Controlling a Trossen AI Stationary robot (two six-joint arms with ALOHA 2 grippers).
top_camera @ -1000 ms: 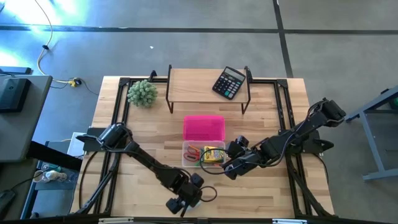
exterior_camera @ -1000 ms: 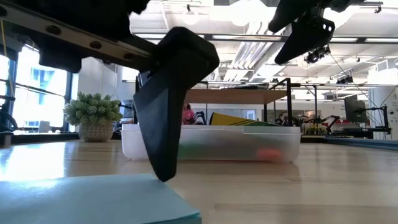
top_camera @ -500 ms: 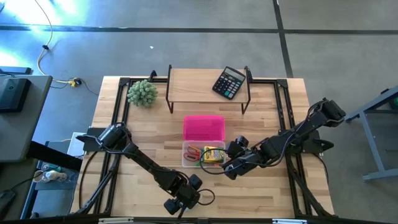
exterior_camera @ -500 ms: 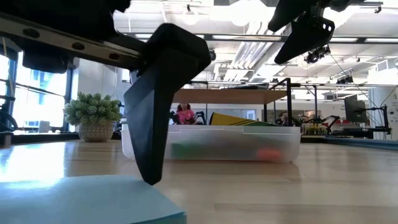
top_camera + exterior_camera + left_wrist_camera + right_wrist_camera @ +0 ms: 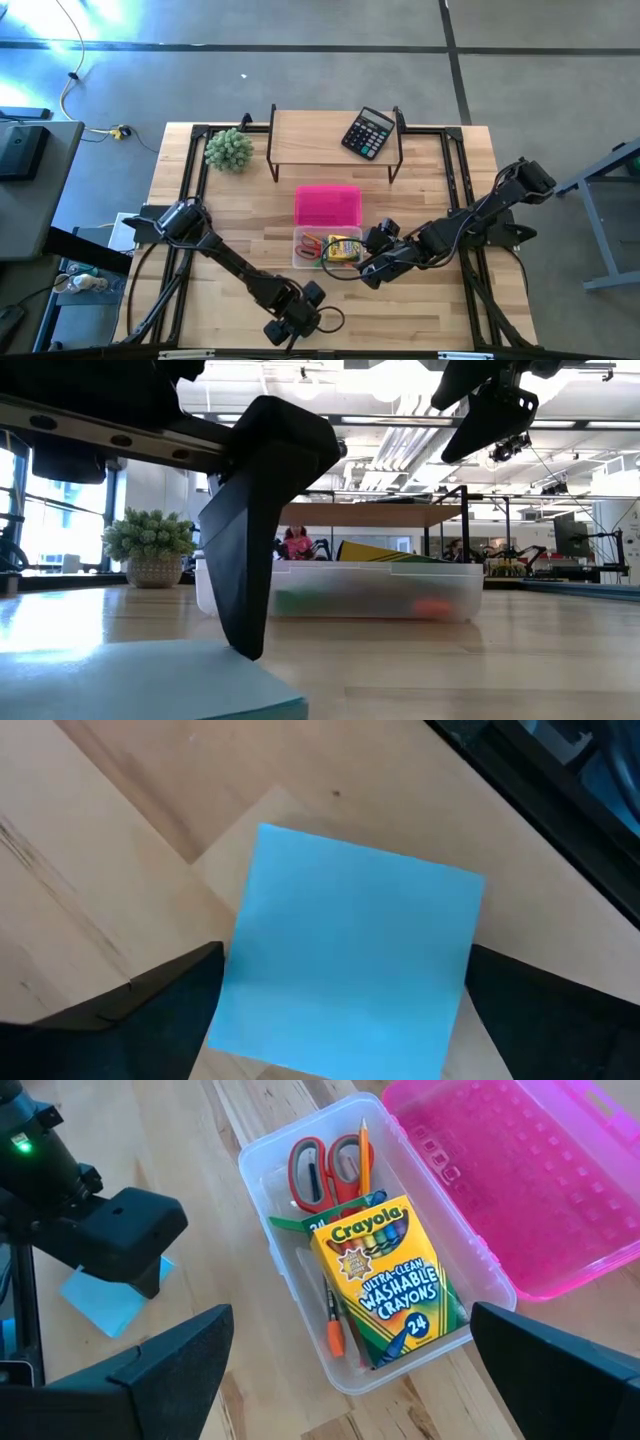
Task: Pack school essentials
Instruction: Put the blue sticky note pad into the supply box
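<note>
The light-blue note pad (image 5: 350,950) lies flat on the table near its near edge, also seen in the low view (image 5: 130,680). My left gripper (image 5: 345,1020) is open over it, pointing down, one finger at each of two opposite edges. The clear box (image 5: 325,248) holds the red-handled scissors (image 5: 325,1170), the crayon box (image 5: 385,1280), a wooden pencil (image 5: 364,1150) and an orange-capped marker (image 5: 335,1335). Its pink lid (image 5: 530,1190) lies open beyond it. My right gripper (image 5: 372,262) is open, hovering just right of the box. My left gripper comes at the note pad from above, fingers pointing down and standing at two opposite edges. One fingertip (image 5: 245,650) meets the pad's top surface near its edge (image 5: 228,970). Whether the other finger (image 5: 540,1010) touches the pad, I cannot tell. The pad lies flat on the table.
A low wooden shelf (image 5: 320,135) stands at the far side with the black calculator (image 5: 368,132) on it. The green ball-shaped plant (image 5: 229,149) sits at the far left. Bare wood lies between the box and the pad.
My left gripper has shifted a little toward the table's left, staying open and low over the pad. In the low view the pad's right corner has moved slightly left with it. My right arm has kept still.
</note>
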